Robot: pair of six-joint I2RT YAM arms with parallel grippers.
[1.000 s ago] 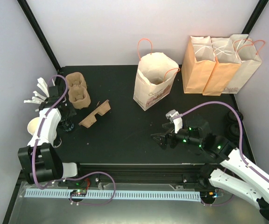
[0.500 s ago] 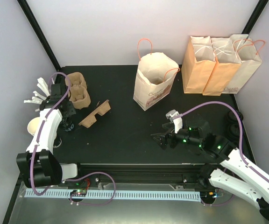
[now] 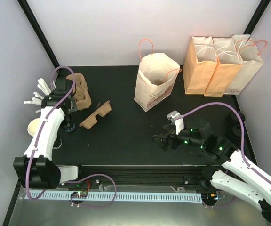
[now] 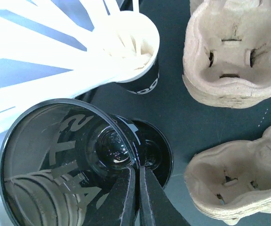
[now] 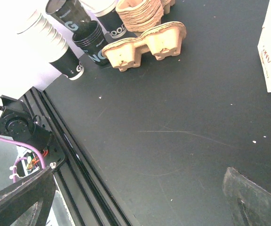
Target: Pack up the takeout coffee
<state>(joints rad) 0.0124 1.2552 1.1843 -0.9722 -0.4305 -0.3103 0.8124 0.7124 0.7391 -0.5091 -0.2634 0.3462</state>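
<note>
Two arms are here, but only your left one has a job right now. Your left gripper (image 4: 137, 170) is pinched tight on the rim of the see-through dark plastic cup (image 4: 46, 155), with the thin wall caught between its two fingers. I think that grip lets you lift the cup without squashing it. The cup is at the far left of the table (image 3: 126, 134), beside the pulp cup carriers (image 4: 229, 47) and a cup full of white cutlery (image 4: 135, 44). I see no lid on it. Your right gripper (image 3: 159, 140) hangs low over the middle of the table, fingers spread wide and holding nothing. It is probably waiting near the open paper bag (image 3: 155, 84), where the cup has to go.
</note>
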